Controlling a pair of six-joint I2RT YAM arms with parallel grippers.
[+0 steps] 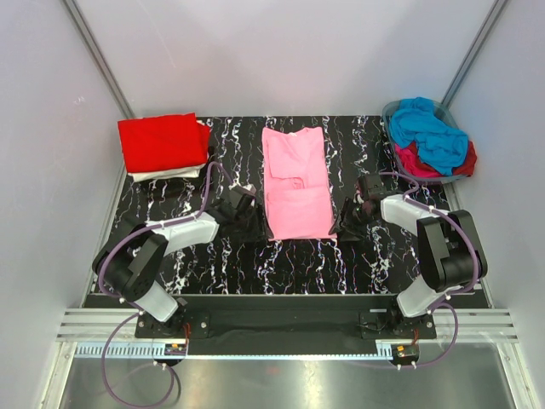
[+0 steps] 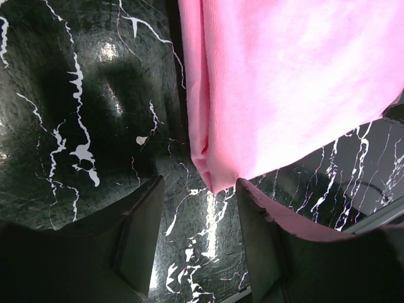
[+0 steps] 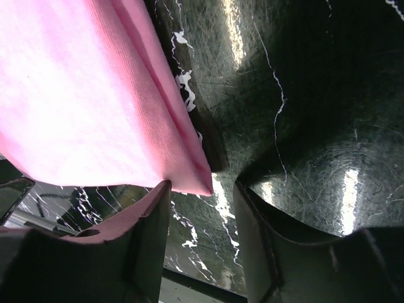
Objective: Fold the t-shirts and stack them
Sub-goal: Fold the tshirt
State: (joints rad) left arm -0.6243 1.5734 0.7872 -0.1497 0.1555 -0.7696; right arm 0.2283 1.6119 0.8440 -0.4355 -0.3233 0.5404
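Observation:
A light pink t-shirt (image 1: pixel 295 183) lies flat on the table's middle, folded into a long strip with its near part doubled over. My left gripper (image 1: pixel 256 225) is open at the strip's near left corner. In the left wrist view that corner (image 2: pixel 214 180) lies just ahead of the gap between the open fingers (image 2: pixel 142 233). My right gripper (image 1: pixel 344 223) is open at the near right corner. In the right wrist view that corner (image 3: pixel 203 185) lies at the mouth of the open fingers (image 3: pixel 259 240). A folded red t-shirt (image 1: pixel 162 141) rests on a folded white one (image 1: pixel 170 174) at the back left.
A grey-rimmed basket (image 1: pixel 389 115) at the back right holds a bright blue tee (image 1: pixel 430 132) and magenta and red cloth (image 1: pixel 417 162). The black marbled table (image 1: pixel 230 268) has white walls on both sides.

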